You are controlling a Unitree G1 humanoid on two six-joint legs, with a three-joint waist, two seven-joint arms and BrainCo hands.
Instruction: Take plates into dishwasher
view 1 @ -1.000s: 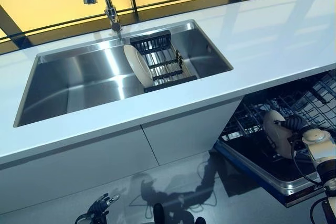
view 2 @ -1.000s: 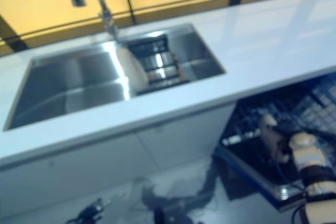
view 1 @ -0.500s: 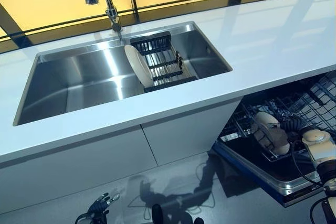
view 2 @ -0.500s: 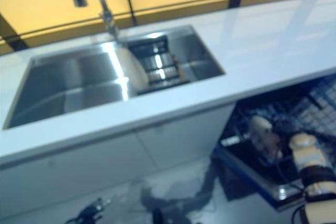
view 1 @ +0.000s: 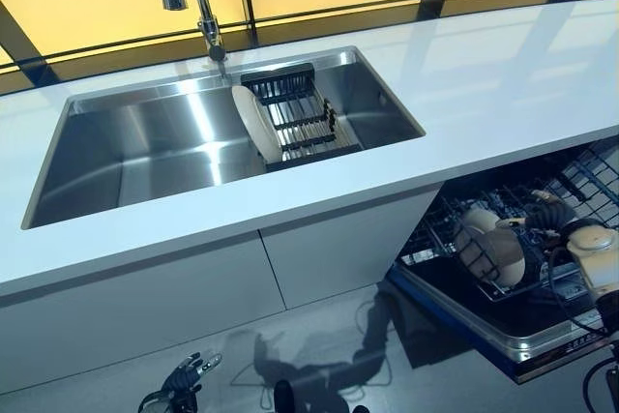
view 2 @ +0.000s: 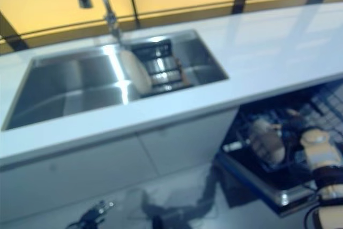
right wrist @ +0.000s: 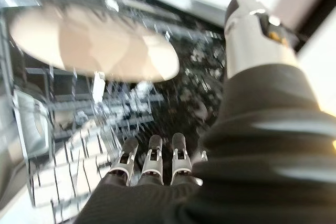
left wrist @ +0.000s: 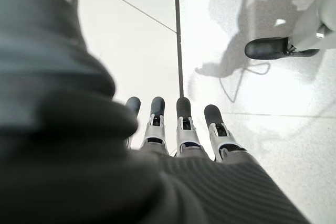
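Note:
A beige plate [view 1: 253, 121] leans in the black dish rack [view 1: 300, 113] inside the sink. Another beige plate [view 1: 488, 247] stands on edge in the lower rack [view 1: 450, 224] of the open dishwasher, at the lower right. My right hand [view 1: 549, 212] hovers just right of that plate, apart from it. In the right wrist view its fingers [right wrist: 152, 163] are straight and open, and the plate [right wrist: 94, 43] sits beyond them among the wires. My left hand [view 1: 189, 374] hangs low near the floor, and its fingers [left wrist: 184, 124] are straight with nothing in them.
The steel sink [view 1: 126, 157] with a tall faucet [view 1: 203, 7] is set into a white counter [view 1: 503, 74]. White cabinet fronts [view 1: 193, 287] run below it. The dishwasher's pulled-out rack and door edge [view 1: 464, 311] jut out over the grey floor.
The plate went from my right hand into the dishwasher's lower rack. The hand let go of it and now sits a little to its right. The camera shifted slightly.

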